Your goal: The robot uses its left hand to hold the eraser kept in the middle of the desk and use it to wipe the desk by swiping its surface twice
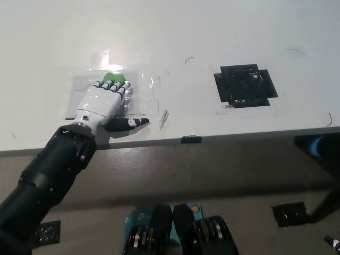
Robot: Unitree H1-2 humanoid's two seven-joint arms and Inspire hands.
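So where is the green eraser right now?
In the head view the green eraser sits at the desk's left, peeking out past the left hand's fingertips, well left of the black tape patch.

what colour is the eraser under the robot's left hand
Green, showing just past the fingertips of the left hand on the eraser, head view.

I am looking down at a patch of black tape [245, 85] lying flat on the white top, well off to my right. A sheet of clear film [146, 91] is lying taped flat further left. A small black clip [190, 139] is sitting on the near edge. Grey floor [212, 175] is showing below.
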